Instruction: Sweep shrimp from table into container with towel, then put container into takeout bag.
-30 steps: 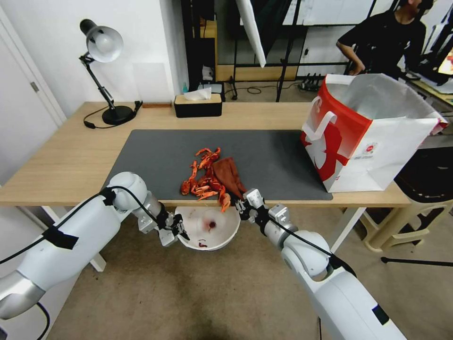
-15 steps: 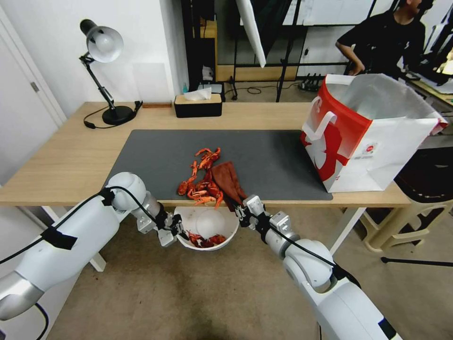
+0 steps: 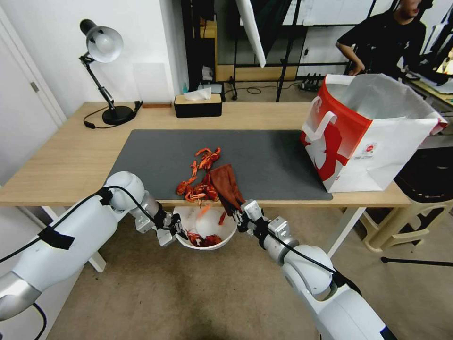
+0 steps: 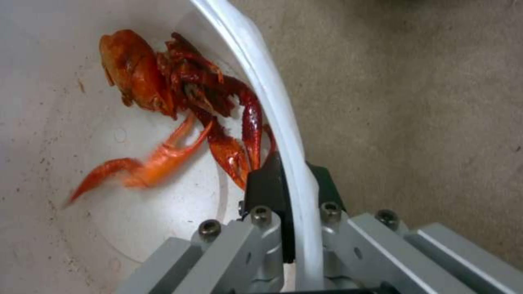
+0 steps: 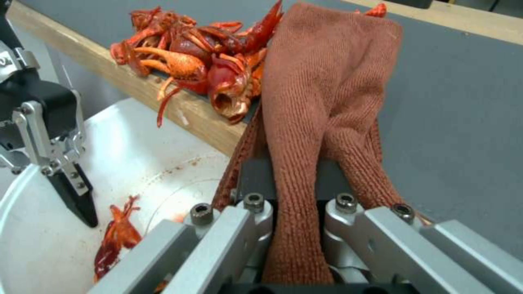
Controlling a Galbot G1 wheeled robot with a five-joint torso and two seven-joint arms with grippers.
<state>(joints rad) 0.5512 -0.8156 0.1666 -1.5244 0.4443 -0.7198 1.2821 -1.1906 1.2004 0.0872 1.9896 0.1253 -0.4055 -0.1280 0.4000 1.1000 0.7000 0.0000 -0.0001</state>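
Light-wood table with a dark grey mat fills the head view; a red and white takeout bag stands open at 3 o'clock of the mat, a desk lamp at 10 o'clock and a black tissue box at 12. Shrimp lie heaped at the mat's near edge, touching the rust-brown towel at their 3 o'clock. Below the edge, at 6 o'clock of the heap, the left gripper holds the white container, with shrimp inside and two pieces in mid-air above it. The right gripper grips the towel's near end.

Left wrist view: the left gripper is clamped on the container rim, one finger inside, one outside; shrimp rest against the wall.

Right wrist view: the right gripper is closed on the towel; shrimp crowd the table edge above the container.
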